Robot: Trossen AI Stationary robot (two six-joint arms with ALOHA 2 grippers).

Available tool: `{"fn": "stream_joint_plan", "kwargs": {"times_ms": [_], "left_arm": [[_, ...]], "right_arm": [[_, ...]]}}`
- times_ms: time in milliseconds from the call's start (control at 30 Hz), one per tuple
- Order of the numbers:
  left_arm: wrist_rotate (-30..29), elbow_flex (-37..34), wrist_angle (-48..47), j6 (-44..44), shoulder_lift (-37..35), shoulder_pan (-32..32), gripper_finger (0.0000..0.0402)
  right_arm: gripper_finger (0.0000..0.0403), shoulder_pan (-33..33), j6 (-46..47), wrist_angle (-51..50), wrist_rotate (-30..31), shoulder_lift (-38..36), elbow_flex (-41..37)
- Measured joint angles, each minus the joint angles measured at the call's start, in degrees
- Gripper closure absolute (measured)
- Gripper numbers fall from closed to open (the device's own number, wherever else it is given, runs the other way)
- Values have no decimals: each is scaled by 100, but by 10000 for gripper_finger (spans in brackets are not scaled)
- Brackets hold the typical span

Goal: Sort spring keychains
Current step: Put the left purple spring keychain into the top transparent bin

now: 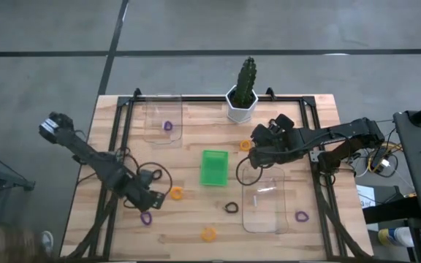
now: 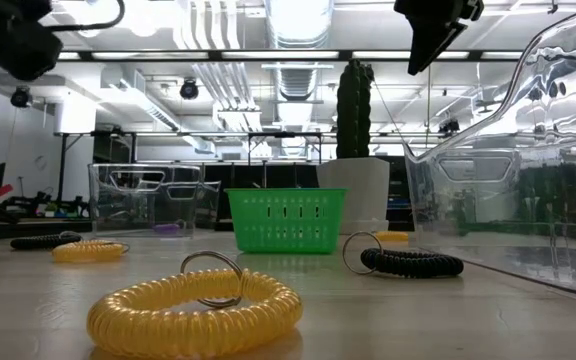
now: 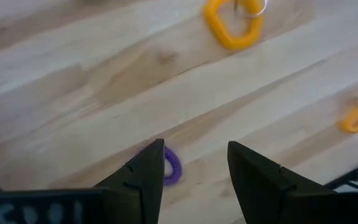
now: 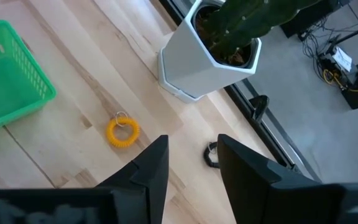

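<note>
- The left gripper (image 1: 152, 202) hovers near the tabletop's front left, jaws partly open and empty, with a purple keychain (image 3: 171, 167) on the wood just beside one finger (image 3: 143, 176).
- To do this pick well, I judge it should centre the jaws over the coil, come straight down and close across one side of the loop, since a springy ring will probably slip if pinched off-centre.
- The right gripper (image 1: 258, 150) hangs near the back middle, jaws partly open and empty, above an orange keychain (image 4: 123, 132) beside the cactus pot (image 4: 211, 57).
- Other keychains lie scattered: orange ones toward the front, a black one (image 1: 231, 208) near the middle.
- The green basket (image 1: 214, 167) sits mid-table on pale wood planks.
- Behind is a bright workshop with ceiling lights.
</note>
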Motion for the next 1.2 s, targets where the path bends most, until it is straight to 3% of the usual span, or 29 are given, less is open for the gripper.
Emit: {"fn": "stream_joint_plan", "kwargs": {"times_ms": [433, 1200], "left_arm": [[1213, -393, 502, 26, 906, -263, 234], [1649, -576, 960, 313, 1748, -354, 234]], "right_arm": [[278, -1, 17, 11, -2, 0, 0], [278, 2, 13, 44, -2, 0, 0]]}}
